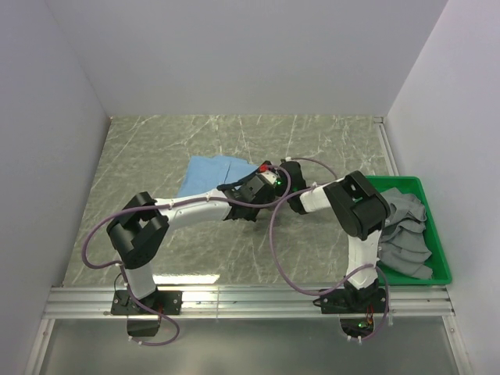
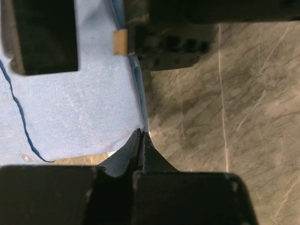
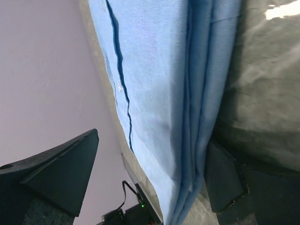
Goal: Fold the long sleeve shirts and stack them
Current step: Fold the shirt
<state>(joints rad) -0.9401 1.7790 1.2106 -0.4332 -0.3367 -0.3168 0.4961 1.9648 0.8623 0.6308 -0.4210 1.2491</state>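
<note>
A light blue long sleeve shirt (image 1: pixel 212 172) lies folded on the marble table, its layered edge (image 3: pixel 199 117) facing right. My left gripper (image 2: pixel 140 133) is shut, and its tips pinch that edge at the shirt's near right corner (image 2: pixel 133 140). In the top view the left gripper (image 1: pixel 258 178) reaches in from the left. My right gripper (image 3: pixel 154 140) is open, its two fingers straddling the same folded edge without closing on it. The right gripper (image 1: pixel 280 172) meets the left one at the shirt's right side. More grey shirts (image 1: pixel 406 230) lie crumpled in the tray.
A green tray (image 1: pixel 406 183) stands at the right edge of the table. White walls close in the table on the left, back and right. Purple cables loop around both arms. A metal rail runs along the near edge.
</note>
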